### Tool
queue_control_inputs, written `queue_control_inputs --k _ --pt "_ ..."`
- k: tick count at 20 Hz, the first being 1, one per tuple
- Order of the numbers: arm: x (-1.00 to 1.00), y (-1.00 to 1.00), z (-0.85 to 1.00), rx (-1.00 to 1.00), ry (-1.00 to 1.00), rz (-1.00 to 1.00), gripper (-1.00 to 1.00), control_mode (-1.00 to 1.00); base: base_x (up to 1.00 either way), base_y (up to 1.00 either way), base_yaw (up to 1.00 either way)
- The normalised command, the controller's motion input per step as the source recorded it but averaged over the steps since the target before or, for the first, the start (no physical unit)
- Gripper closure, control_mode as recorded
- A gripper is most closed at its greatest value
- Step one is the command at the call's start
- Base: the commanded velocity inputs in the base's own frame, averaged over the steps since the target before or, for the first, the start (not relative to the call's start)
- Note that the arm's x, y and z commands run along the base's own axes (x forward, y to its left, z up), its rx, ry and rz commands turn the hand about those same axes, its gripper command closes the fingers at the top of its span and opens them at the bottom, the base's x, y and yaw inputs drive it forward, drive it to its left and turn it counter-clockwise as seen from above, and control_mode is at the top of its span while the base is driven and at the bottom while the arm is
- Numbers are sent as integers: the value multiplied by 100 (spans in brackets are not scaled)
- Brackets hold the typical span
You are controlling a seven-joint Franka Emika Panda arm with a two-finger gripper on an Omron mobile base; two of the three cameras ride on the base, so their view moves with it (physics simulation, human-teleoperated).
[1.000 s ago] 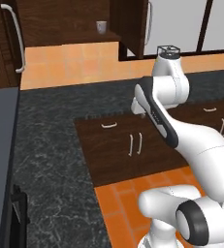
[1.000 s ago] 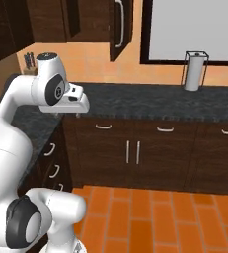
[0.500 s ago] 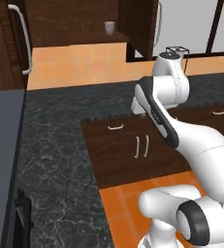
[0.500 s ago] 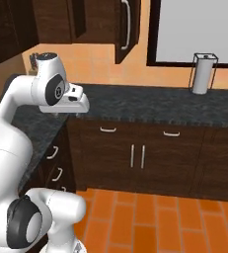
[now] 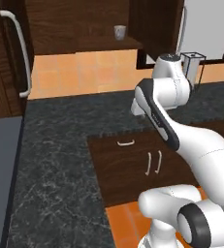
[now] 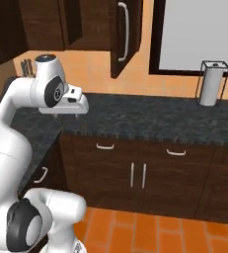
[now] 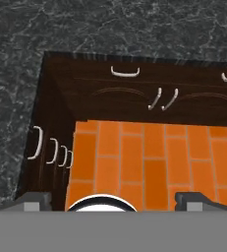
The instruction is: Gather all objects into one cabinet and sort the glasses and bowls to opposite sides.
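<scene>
The gripper (image 7: 112, 199) hangs spread wide and empty, aimed down at the floor near the counter (image 5: 60, 145). A grey-beige cup (image 5: 120, 32) stands on the open cabinet's shelf (image 5: 84, 46), far up on the wall. It looks light, stiff and smooth; pinching its sides mid-height seems safest.

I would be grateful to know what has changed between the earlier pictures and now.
The base has driven: in both base views the whole kitchen has slid to the right, so the grey-beige cup on the cabinet shelf and the paper towel holder only appear shifted. Nothing was grasped or released. The arm keeps its pose, and the fingers stay wide open and empty.
</scene>
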Motion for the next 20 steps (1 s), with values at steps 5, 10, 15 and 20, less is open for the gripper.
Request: queue_control_inputs --k 5,10,15,20 --pt "0 0 0 0 0 0 -100 100 100 28 0" --pt "0 0 0 0 0 0 -100 100 100 32 0" --pt "0 0 0 0 0 0 -100 100 100 28 0" --pt "0 0 0 0 0 0 -100 100 100 32 0"
